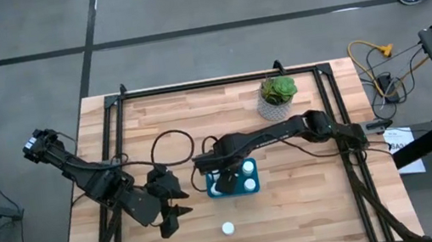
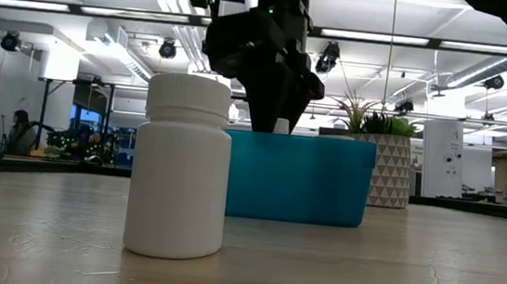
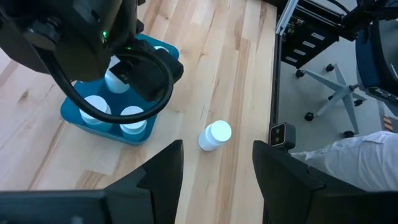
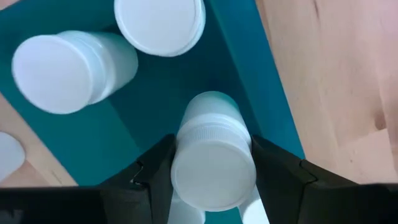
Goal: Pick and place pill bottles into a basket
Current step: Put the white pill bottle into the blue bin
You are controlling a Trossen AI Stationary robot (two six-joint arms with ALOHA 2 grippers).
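The teal basket (image 1: 216,191) sits mid-table with white pill bottles standing in it (image 1: 247,168) (image 4: 74,71). My right gripper (image 1: 226,178) reaches down into the basket, shut on another pill bottle (image 4: 213,158); in the low view it hangs over the basket's rim (image 2: 273,88). One loose pill bottle (image 1: 229,228) (image 3: 214,135) stands upright on the wood near the table's near edge, large in the low view (image 2: 181,165). My left gripper (image 1: 180,216) (image 3: 217,180) hovers open to the basket's left, above and short of that loose bottle. My right gripper pinches the pill bottle between its two fingers (image 4: 155,177), one on each side of its cap and upper wall (image 4: 186,163). The fingers come from above, pointing down. The bottle stays upright inside the basket (image 4: 261,81); whether its bottom touches the floor I cannot tell.
A white patterned pot with a green plant (image 1: 278,99) (image 2: 386,169) stands behind the basket toward the far edge. Black frame rails (image 1: 114,128) run along the table's left, right and far sides. Bare wood lies around the loose bottle.
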